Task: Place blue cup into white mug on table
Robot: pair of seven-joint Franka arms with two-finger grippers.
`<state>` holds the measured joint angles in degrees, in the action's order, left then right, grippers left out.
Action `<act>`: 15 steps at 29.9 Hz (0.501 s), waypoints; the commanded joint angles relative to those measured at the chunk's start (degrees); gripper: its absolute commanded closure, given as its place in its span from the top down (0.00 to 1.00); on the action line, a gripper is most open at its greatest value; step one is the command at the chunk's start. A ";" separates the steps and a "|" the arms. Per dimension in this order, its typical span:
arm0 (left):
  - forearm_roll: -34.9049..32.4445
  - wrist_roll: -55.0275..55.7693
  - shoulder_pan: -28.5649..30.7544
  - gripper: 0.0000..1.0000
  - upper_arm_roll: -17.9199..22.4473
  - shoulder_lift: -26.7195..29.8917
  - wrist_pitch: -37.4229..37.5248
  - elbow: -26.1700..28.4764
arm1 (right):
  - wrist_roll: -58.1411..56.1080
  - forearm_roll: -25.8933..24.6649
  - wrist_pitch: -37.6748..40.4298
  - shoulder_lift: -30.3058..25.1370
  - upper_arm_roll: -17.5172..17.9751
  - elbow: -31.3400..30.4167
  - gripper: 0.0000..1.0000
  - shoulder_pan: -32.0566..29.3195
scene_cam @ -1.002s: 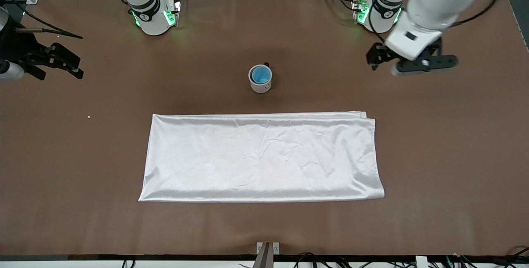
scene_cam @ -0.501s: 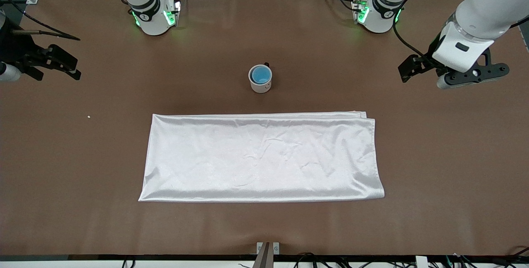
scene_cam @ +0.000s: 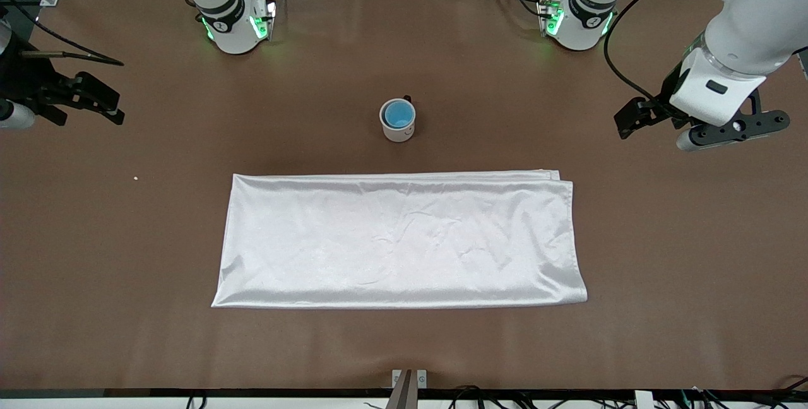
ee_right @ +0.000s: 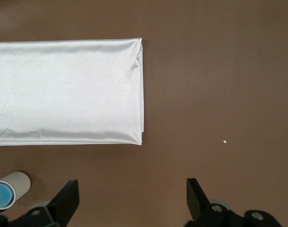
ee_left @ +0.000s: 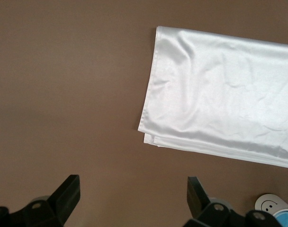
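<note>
Brown and matte, the wide flat counter [scene_cam: 663,257] carries everything in sight. Toward the counter edge where the robots' bases stand, about midway between the two short ends, stands the small white cylindrical mug [scene_cam: 398,130] with a little black handle. The small round light-blue cup [scene_cam: 398,113] with its bright blue inside sits upright inside the mug, its rim showing just within the mug's rim. Both also show at the border of the right wrist view, mug [ee_right: 17,181] and cup [ee_right: 2,195].

Nearer the front camera than the mug, and apart from it, lies a shiny white rectangular cloth [scene_cam: 398,238], folded flat with light wrinkles and its long sides running parallel to the counter's long edges. A tiny white speck [scene_cam: 136,178] rests on the bare counter toward the right arm's end.

The left end effector [scene_cam: 637,120] hangs over the bare counter near the short edge at the left arm's end, well apart from the mug; its wrist view shows the two dark fingers [ee_left: 66,195] spread wide with nothing between them. The right end effector [scene_cam: 101,103] hangs over the short edge at the right arm's end; its fingers [ee_right: 66,198] are likewise spread wide and hold nothing.
</note>
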<state>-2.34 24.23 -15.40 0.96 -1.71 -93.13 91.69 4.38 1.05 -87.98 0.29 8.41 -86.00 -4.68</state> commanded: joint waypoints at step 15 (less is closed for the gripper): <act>2.25 -3.91 1.16 1.00 -1.93 0.22 0.93 -0.81 | -0.25 -0.97 -0.43 1.55 0.47 0.66 1.00 -0.24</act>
<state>-1.21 24.11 -15.17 -0.04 -1.70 -93.09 91.56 4.38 0.98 -88.31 0.91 8.50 -86.03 -4.65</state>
